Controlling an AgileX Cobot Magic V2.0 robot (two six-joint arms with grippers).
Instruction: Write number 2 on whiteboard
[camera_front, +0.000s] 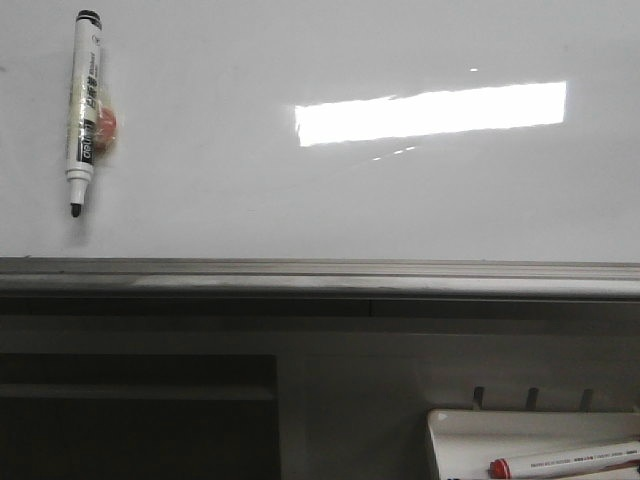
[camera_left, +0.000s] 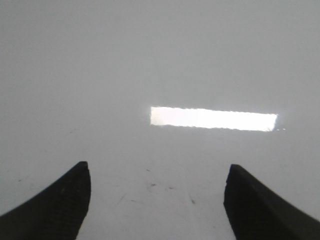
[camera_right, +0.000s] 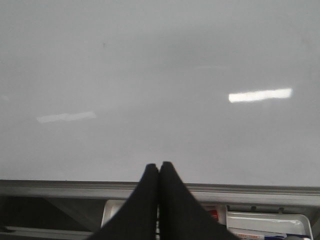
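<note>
On the far left of the whiteboard (camera_front: 330, 200) lies a black marker (camera_front: 85, 110), cap off. Its long side runs up and down, and its dark tip points down toward the grey rim (camera_front: 320, 275). Something small and reddish sits just beside it; I cannot tell what. No number 2 is drawn on the board yet.

The left gripper (camera_left: 155, 200) has its jaws spread wide, holding nothing. I think the left arm is nearer the marker. The right gripper (camera_right: 159, 200) has its jaws pressed together, empty, in front of the rim. Below the rim on the right, a white tray (camera_front: 470, 425) holds a red-capped marker (camera_front: 565, 462).
</note>
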